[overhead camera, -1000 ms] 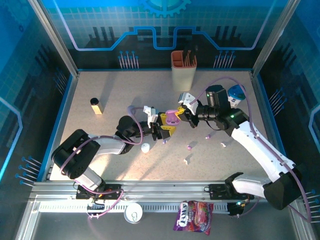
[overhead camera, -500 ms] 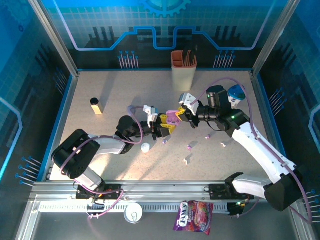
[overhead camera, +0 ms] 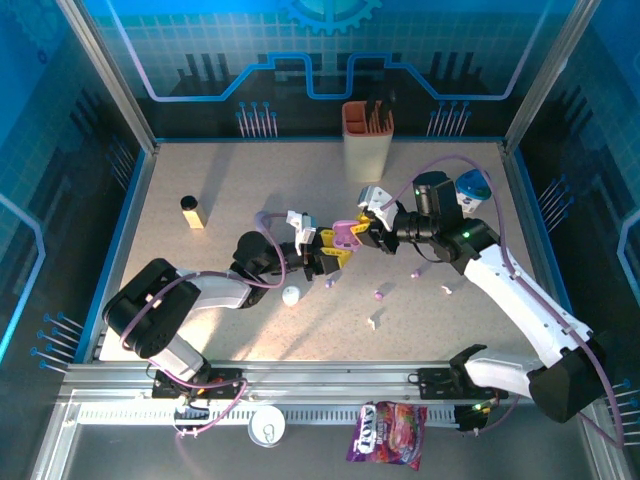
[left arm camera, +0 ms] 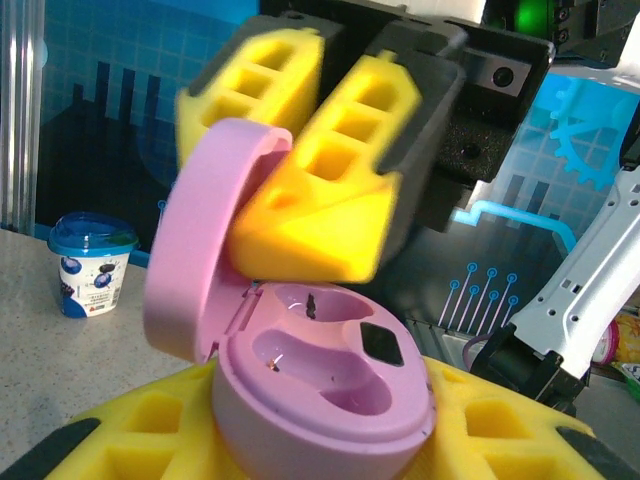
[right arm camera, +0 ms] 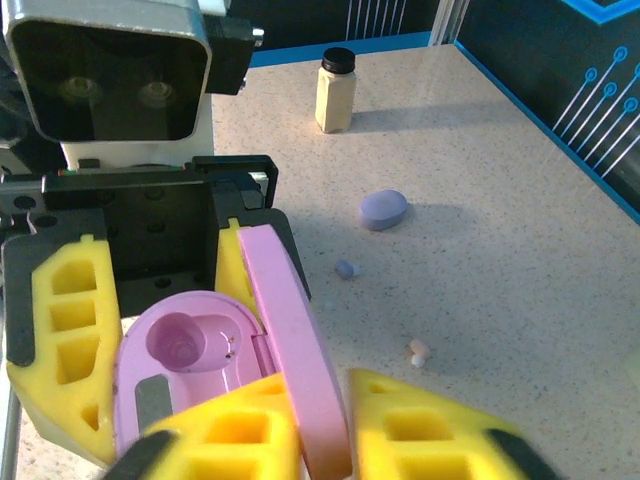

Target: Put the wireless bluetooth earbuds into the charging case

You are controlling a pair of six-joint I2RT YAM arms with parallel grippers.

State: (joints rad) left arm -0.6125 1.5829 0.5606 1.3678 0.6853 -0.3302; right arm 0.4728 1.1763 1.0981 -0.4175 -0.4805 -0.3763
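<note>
The speckled, stone-look table (overhead camera: 220,180) is the widest surface, walled by blue printed panels. The white-shelled left arm (overhead camera: 200,295) and right arm (overhead camera: 520,300) meet head-on near its middle.

A tall tan holder (overhead camera: 367,150) with an orange rim stands at the back. A glossy purple candy bag (overhead camera: 387,433) lies on the rail at the near edge. A small tub (left arm camera: 92,262) with a blue lid and a printed label sits at the far right. A pale yellow bottle (right arm camera: 335,92) with a black cap stands at the left.

A pink charging case (left arm camera: 330,400), smooth and pebble-round, is held above the table. The left gripper (left arm camera: 315,385) is clamped on its base with ribbed yellow foam pads. The hinged lid (left arm camera: 190,250) stands open over two moulded hollows. The right gripper (right arm camera: 320,420) has a foam pad on each side of that lid. Whether the pads pinch it or only flank it cannot be told.

A lilac case (right arm camera: 383,209) and a white rounded case (overhead camera: 291,296) rest on the table.

The earbuds (overhead camera: 378,295) lie loose on the table, near and to the right of the pink case. They are tiny bean shapes. One of them is a white one (overhead camera: 376,322).
</note>
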